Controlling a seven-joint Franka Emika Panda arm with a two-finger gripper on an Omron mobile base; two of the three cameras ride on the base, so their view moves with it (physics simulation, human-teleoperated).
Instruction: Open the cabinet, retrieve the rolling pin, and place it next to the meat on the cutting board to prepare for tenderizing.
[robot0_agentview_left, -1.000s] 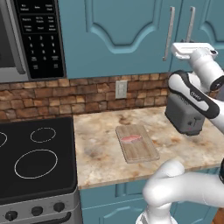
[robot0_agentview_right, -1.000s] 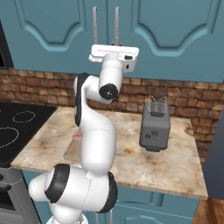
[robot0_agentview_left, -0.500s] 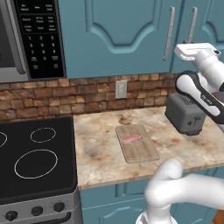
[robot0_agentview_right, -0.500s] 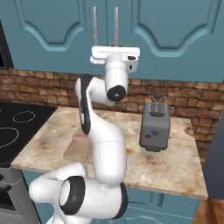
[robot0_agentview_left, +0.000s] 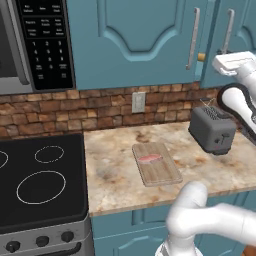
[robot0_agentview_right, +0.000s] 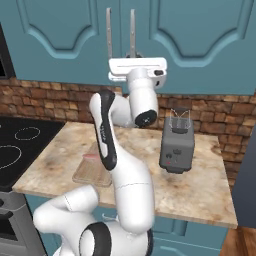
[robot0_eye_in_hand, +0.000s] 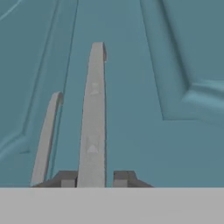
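The cabinet (robot0_agentview_right: 150, 35) stands with its right door partly open above the counter, its two arched doors parted at a centre seam flanked by a pair of vertical silver bar handles. The right-hand handle (robot0_eye_in_hand: 92, 118) runs lengthwise straight up from the gripper (robot0_eye_in_hand: 96, 178), its long axis vertical and in line with the hand; the left-hand handle (robot0_eye_in_hand: 46, 135) lies just beside it. The fingertips (robot0_eye_in_hand: 66, 178) stand apart, one on either side of the bar's lower end, seemingly holding it and pulling the door open, though the contact itself is too low in the hand view to confirm. The rolling pin is presumably behind the doors. Below, the cutting board (robot0_agentview_left: 159, 172) lies flat on the marbled counter (robot0_agentview_left: 115, 165) with the meat (robot0_agentview_left: 150, 158) on its far half. A grey toaster (robot0_agentview_left: 213, 128) stands to the board's right; a black stovetop (robot0_agentview_left: 35, 180) borders the counter on the left.
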